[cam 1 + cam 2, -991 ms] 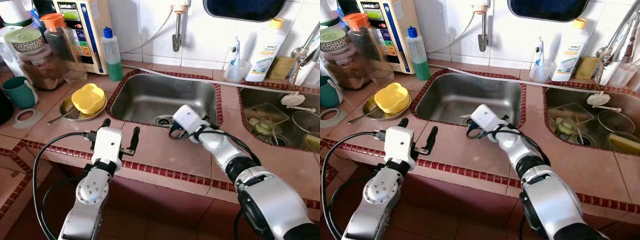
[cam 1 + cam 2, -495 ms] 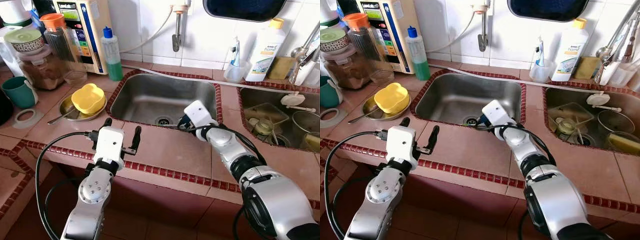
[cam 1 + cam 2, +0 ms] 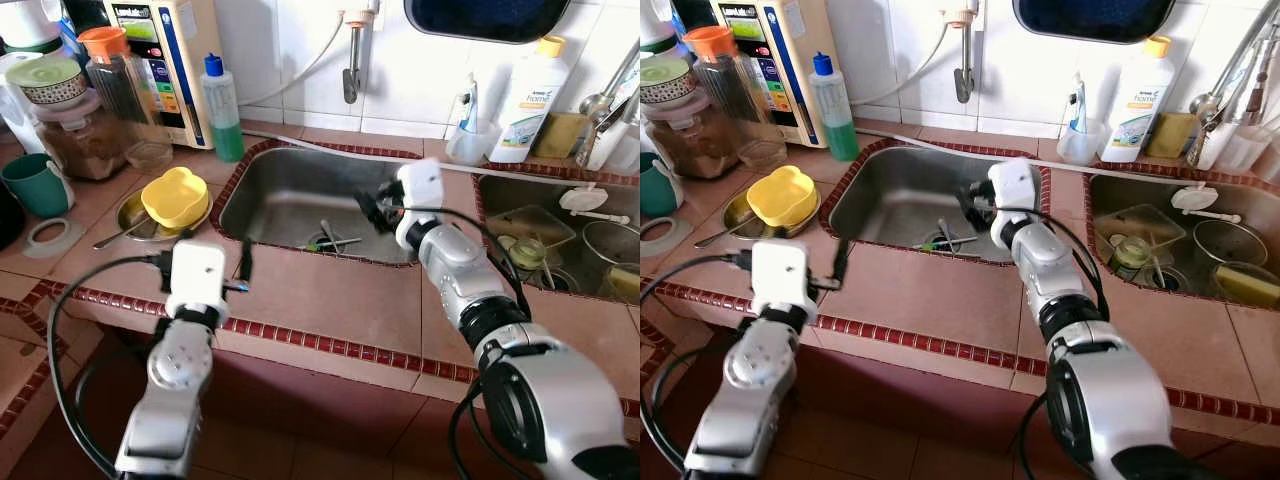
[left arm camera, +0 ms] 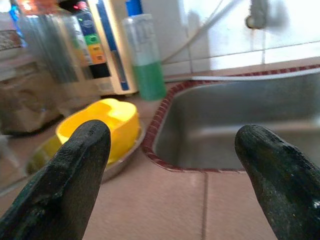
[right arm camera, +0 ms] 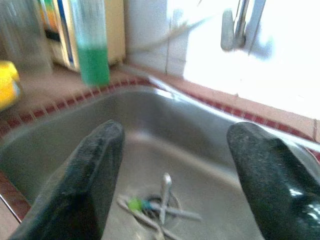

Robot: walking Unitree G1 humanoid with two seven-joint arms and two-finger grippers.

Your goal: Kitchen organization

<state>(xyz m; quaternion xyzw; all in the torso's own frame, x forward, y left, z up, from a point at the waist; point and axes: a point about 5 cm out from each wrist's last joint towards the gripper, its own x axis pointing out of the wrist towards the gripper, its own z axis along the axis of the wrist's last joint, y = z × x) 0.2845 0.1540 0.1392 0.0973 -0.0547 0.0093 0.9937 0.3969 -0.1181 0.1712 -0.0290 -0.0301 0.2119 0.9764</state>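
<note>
Right pincer (image 5: 167,150) poised over the sink (image 3: 290,195), fingers spread, nothing held; utensils (image 3: 943,238) lying crossed on the drain directly below; left pincer (image 4: 172,165) parted and empty above the tabletop (image 3: 330,300) beside the yellow bowl (image 3: 176,196). Advisable: descend straight, align fingers across one handle, close only once seated.

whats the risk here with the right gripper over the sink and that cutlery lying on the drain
The utensils lie crossed and flat on the steel floor of the sink, so the open right gripper may slip off them or catch several at once. Going down from where it hovers, its fingers could scrape the basin. The open left gripper sits near the yellow bowl on its metal plate; a sideways swing could knock it.
</note>
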